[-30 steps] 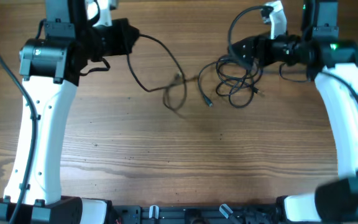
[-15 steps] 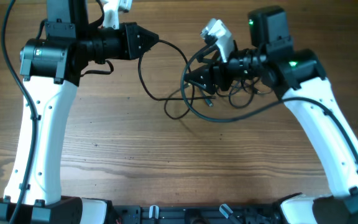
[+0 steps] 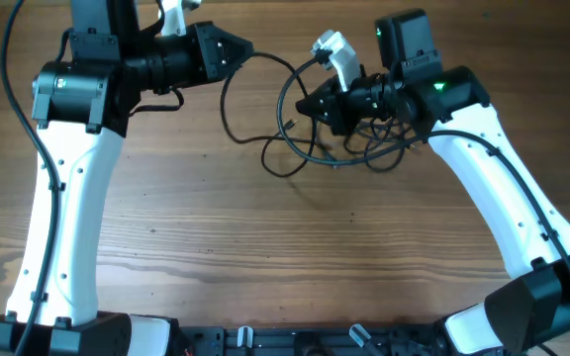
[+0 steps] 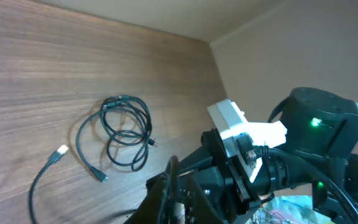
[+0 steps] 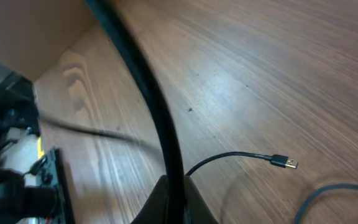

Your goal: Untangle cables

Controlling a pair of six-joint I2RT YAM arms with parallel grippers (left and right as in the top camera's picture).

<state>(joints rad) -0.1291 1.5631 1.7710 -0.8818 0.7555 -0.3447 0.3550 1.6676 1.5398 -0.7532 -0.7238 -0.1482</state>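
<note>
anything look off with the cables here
Yes: one cable hangs in loops above the table, strung between the left gripper and right gripper, the right one pinching a strand, the left one starting to let go.

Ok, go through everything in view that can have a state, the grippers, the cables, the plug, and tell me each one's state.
cables: not tangled together, one hanging in loops above the table between the two grippers
left gripper: starting to let go of one of the cables
right gripper: shut on one of the cables
coiled cable: loosely coiled, lying flat on the table
USB plug: unplugged, lying on the table
</note>
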